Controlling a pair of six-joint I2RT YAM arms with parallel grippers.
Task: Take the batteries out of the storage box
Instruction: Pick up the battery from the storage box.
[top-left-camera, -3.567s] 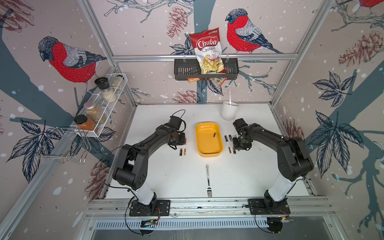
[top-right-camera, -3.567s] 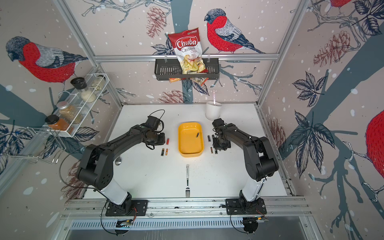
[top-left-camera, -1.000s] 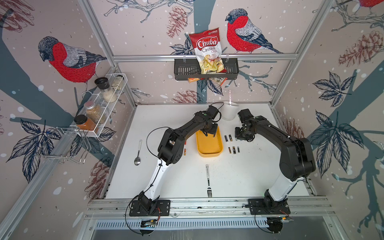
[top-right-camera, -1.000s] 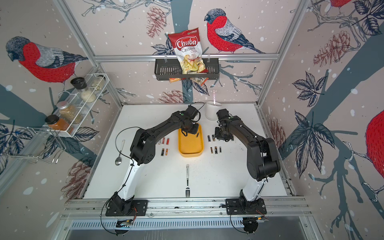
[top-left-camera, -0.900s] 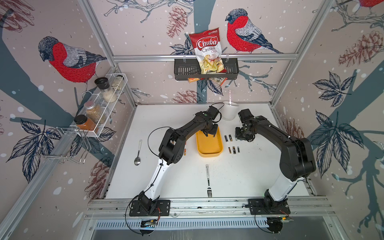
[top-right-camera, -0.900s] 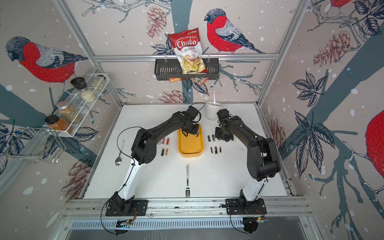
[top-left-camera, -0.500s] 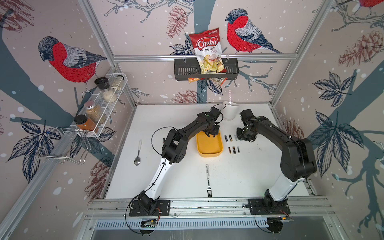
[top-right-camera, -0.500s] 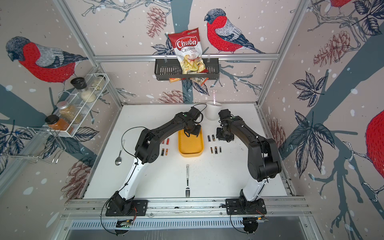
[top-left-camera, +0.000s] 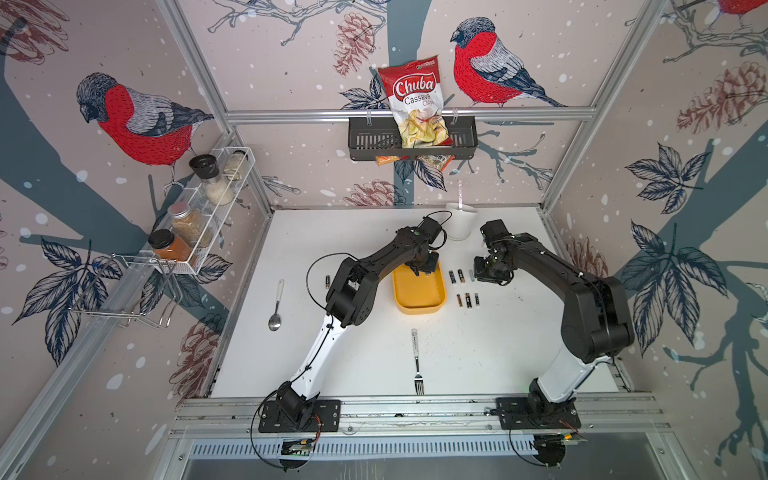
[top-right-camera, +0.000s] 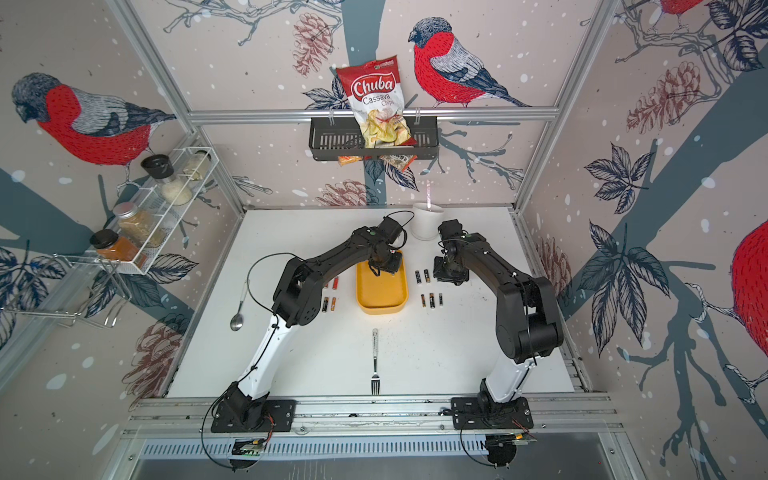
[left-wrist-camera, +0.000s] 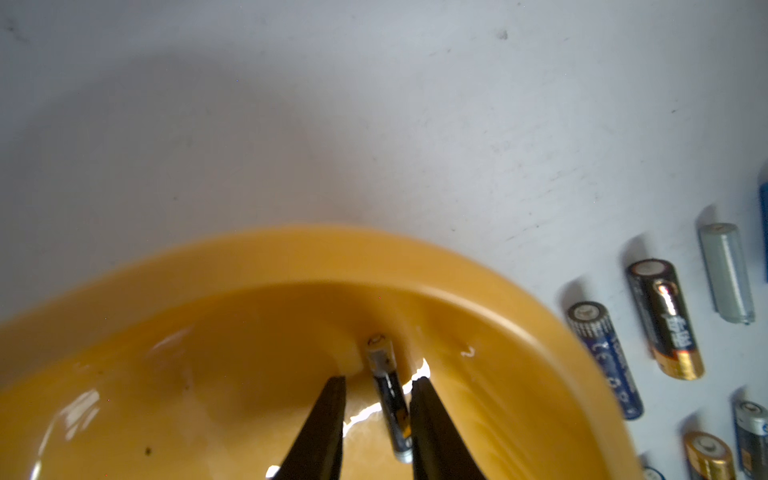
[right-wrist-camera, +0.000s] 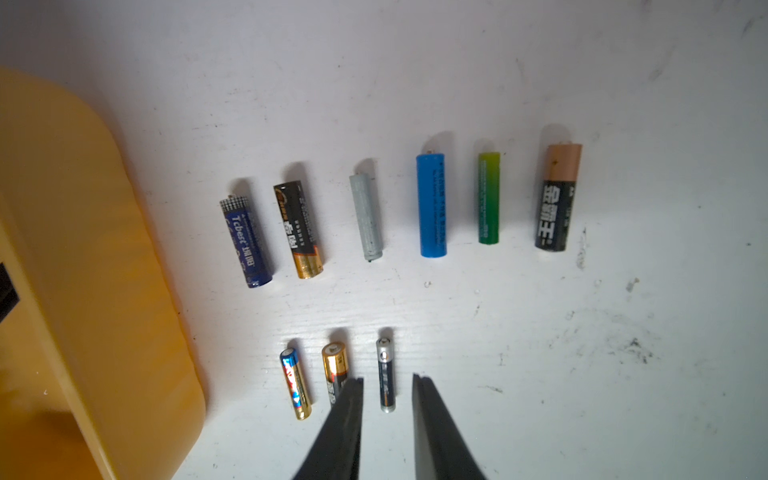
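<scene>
Over the far end of the yellow storage box (top-left-camera: 419, 296), in both top views, the left end effector (top-left-camera: 423, 269) hangs tip-down, its arm stretched long and low across the white surface (top-left-camera: 478, 353). What shows of the box floor is bare. Batteries (top-left-camera: 460, 276) lie in two short rows just right of the box, and in a top view a few more (top-right-camera: 333, 304) lie to its left. The right end effector (top-left-camera: 485, 275) hovers beside the far row, elbow bent, wrist turned down. The fork (top-left-camera: 417, 357) and spoon (top-left-camera: 276, 309) lie well apart from all this.

In the left wrist view, one slim battery (left-wrist-camera: 388, 395) lies in the box's rounded corner, close to the wall. The left end effector (left-wrist-camera: 378, 380) straddles it with its fingers parted a little wider than the cell, one finger (left-wrist-camera: 434, 419) looking right against it and the other clear. To my eye it is not pinched yet.

In the right wrist view, nine batteries lie side by side on the surface, six in the farther row and three in the nearer, none touching, with the box rim (right-wrist-camera: 83, 249) at the edge. The right end effector (right-wrist-camera: 386, 378) is narrowly open and holds nothing.

I'd judge the job nearly done: only that one cell is left to grip and lift out.
</scene>
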